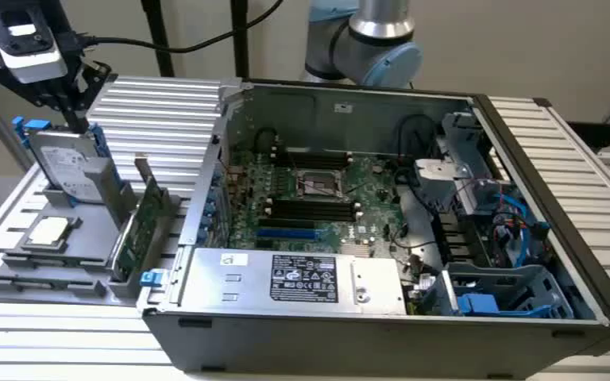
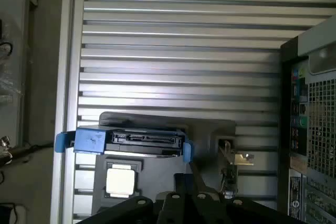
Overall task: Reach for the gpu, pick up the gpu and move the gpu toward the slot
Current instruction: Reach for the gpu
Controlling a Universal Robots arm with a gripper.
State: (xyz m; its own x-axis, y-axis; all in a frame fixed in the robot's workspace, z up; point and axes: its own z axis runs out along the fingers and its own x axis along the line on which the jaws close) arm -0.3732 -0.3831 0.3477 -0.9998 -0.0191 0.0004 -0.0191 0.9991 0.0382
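GPU [image 1: 139, 226] on edge in grey rack [image 1: 29, 278], long axis receding from exterior camera, bracket far end. Hand [image 1: 75, 121] fingers together, empty, over hard drive [image 1: 67, 163]. Ribbed aluminium counter [image 1: 167, 111].

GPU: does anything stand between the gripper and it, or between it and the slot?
The gripper is at the top of the hard drive, which stands beside the gpu on the exterior view's left; the gpu's top edge is uncovered. The computer case's side wall rises between gpu and motherboard.
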